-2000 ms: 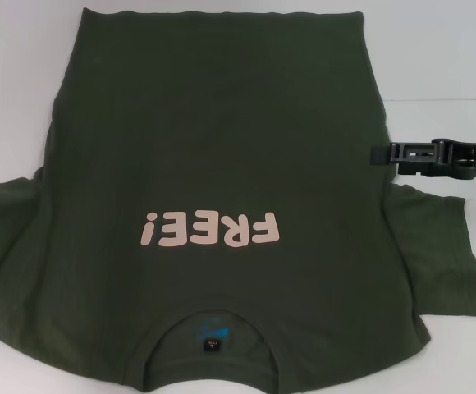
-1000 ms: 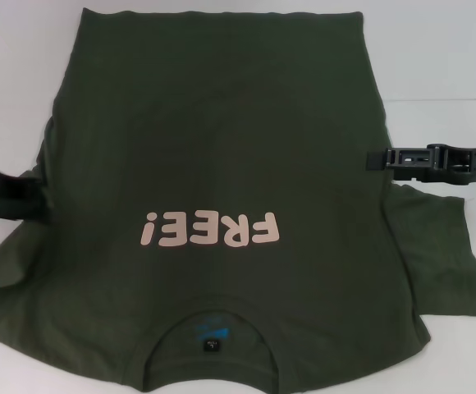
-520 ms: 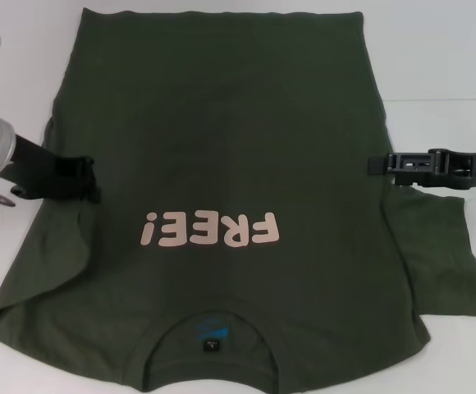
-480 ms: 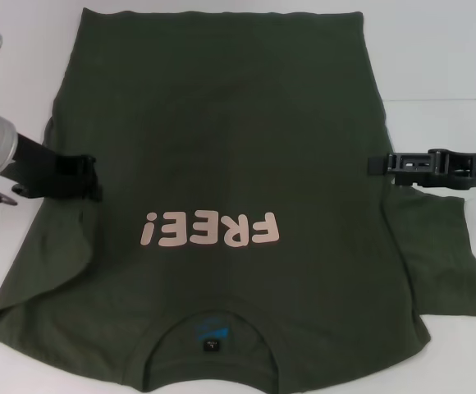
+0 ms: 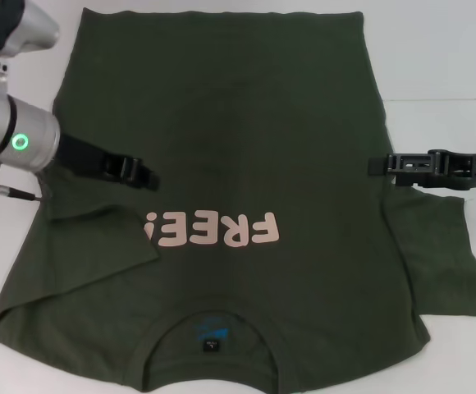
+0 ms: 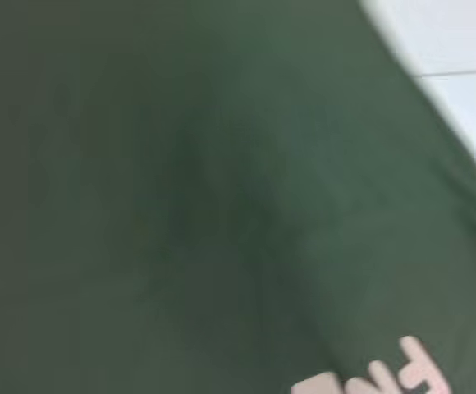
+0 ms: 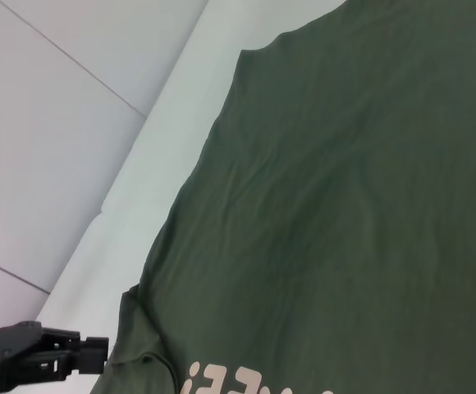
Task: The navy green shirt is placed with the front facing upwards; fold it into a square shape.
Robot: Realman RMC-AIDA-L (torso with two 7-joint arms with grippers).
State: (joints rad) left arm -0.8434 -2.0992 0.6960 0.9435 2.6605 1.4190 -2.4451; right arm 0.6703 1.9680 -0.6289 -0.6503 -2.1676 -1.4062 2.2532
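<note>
We see the left gripper (image 5: 144, 176) out over the shirt (image 5: 221, 107), just left of the "FREE!" lettering (image 5: 212, 230), with the left sleeve (image 5: 98, 238) drawn inward so its edge now partly covers the exclamation mark. The fingers are starting to let go of that sleeve cloth, though the grip itself is dark against dark and we judge it rather than see it plainly.

The shirt lies flat, front up, on the white table (image 5: 443, 49), collar (image 5: 212, 336) nearest us and hem at the far side.

Some seconds ago the left arm was out of sight and the left sleeve lay spread on the table. Then the gripper appeared at the shirt's left edge, and since then it has carried the sleeve steadily rightward across the chest. That means the first side fold is under way but not yet laid down.

The right gripper (image 5: 377, 164) has barely moved: it hovers at the shirt's right edge, above the right sleeve (image 5: 443, 263), which stays spread out. We cannot tell how its fingers stand.
</note>
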